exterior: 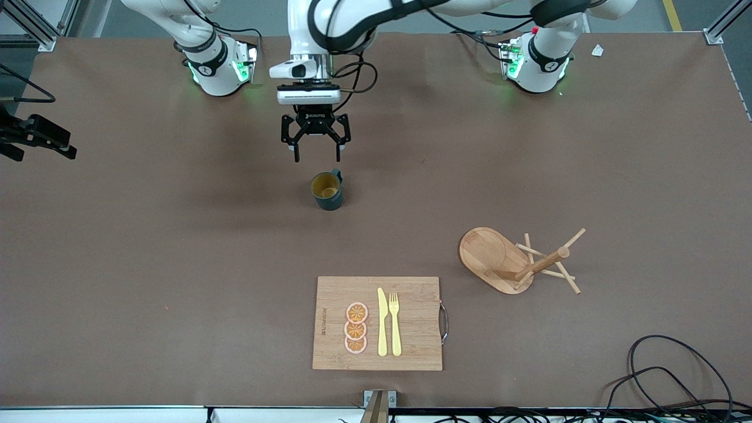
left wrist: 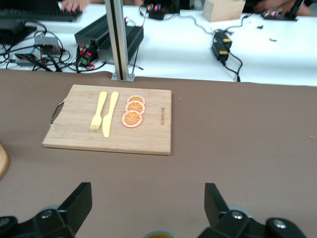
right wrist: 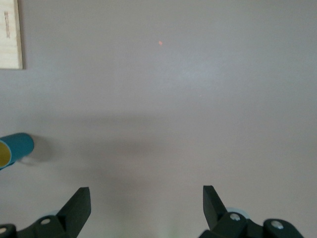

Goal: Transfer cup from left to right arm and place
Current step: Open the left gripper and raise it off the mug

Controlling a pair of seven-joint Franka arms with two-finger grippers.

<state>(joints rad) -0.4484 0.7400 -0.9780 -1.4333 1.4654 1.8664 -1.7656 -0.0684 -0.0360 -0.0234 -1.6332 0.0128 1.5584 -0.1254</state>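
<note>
The cup (exterior: 327, 189), a small dark teal mug with a yellowish inside, stands upright near the middle of the table with its handle toward the robots' bases. My left gripper (exterior: 316, 154) hangs open well above the table, a little farther from the front camera than the cup, with nothing between its fingers. In the left wrist view only the cup's rim (left wrist: 158, 234) shows, below the open left gripper (left wrist: 147, 191). My right gripper (right wrist: 146, 191) is open over bare table and shows at the left edge of the front view. The right wrist view catches the cup (right wrist: 17, 148) at its edge.
A wooden cutting board (exterior: 417, 329) with a yellow knife, a yellow fork and three orange slices lies near the front edge. A wooden rack (exterior: 511, 261) lies tipped on its side toward the left arm's end. Black cables (exterior: 675, 376) coil at that front corner.
</note>
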